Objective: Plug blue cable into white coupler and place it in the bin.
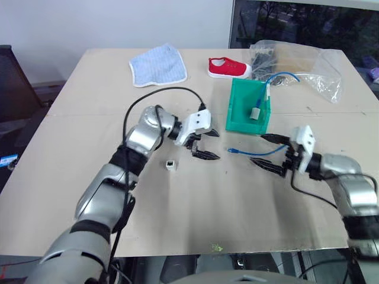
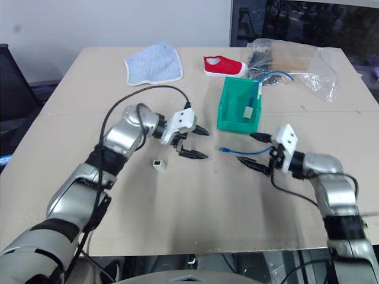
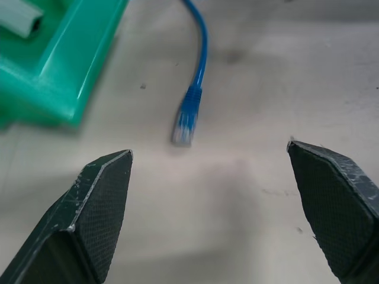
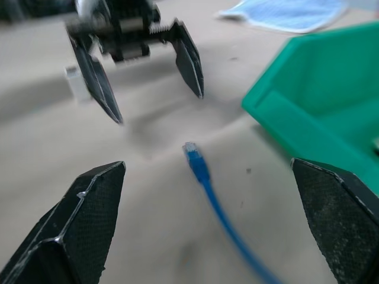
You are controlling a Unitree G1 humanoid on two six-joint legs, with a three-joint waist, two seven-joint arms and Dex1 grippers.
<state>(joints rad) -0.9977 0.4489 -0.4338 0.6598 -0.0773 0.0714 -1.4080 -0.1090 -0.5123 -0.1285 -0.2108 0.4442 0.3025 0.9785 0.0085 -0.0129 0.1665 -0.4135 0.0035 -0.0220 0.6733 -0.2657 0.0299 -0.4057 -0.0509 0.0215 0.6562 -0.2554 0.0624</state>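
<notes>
The short blue cable (image 1: 246, 152) lies loose on the tan table, its clear plug (image 3: 183, 134) pointing toward my left gripper (image 1: 213, 145). That gripper hovers open just left of the plug, fingers spread with nothing between them. The right gripper (image 1: 258, 149) is open too, and its black fingers (image 4: 89, 213) straddle the cable's other end without touching it. The tiny white coupler (image 1: 170, 165) stands on the table below and left of the left gripper. The teal-green bin (image 1: 240, 109) sits just beyond the cable.
Inside the bin lies a greyish-beige connector block (image 1: 256, 113), with a longer blue cable (image 1: 281, 76) curling out to a clear plastic bag (image 1: 308, 65). A red shoe (image 1: 228, 67) and a blue-striped cloth (image 1: 159, 65) lie at the table's far side.
</notes>
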